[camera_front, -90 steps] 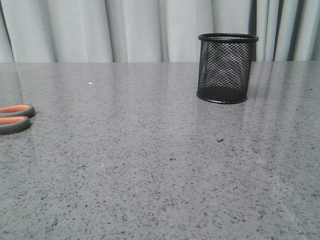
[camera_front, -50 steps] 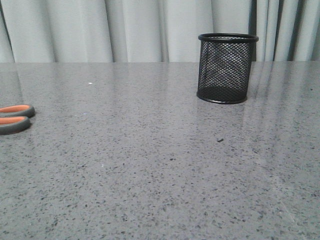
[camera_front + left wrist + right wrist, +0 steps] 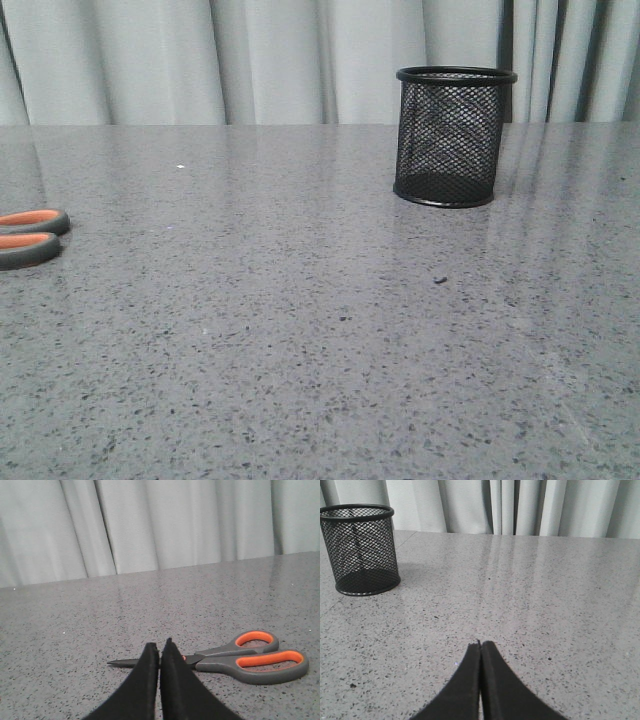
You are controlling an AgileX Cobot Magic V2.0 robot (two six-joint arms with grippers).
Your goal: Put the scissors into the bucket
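The scissors [image 3: 235, 658] lie flat on the grey speckled table, dark grey handles lined orange, blades closed. In the front view only their handle loops [image 3: 30, 236] show at the left edge. My left gripper [image 3: 160, 646] is shut and empty, its tips in front of the blades near the pivot. The bucket [image 3: 450, 136], a black wire-mesh cup, stands upright at the back right of the table and looks empty. It also shows in the right wrist view [image 3: 361, 549]. My right gripper [image 3: 480, 644] is shut and empty, over bare table, well apart from the bucket.
The grey speckled table [image 3: 300, 330] runs to a back edge in front of pale curtains [image 3: 250, 60]. A small dark speck [image 3: 440, 280] lies on the table in front of the bucket.
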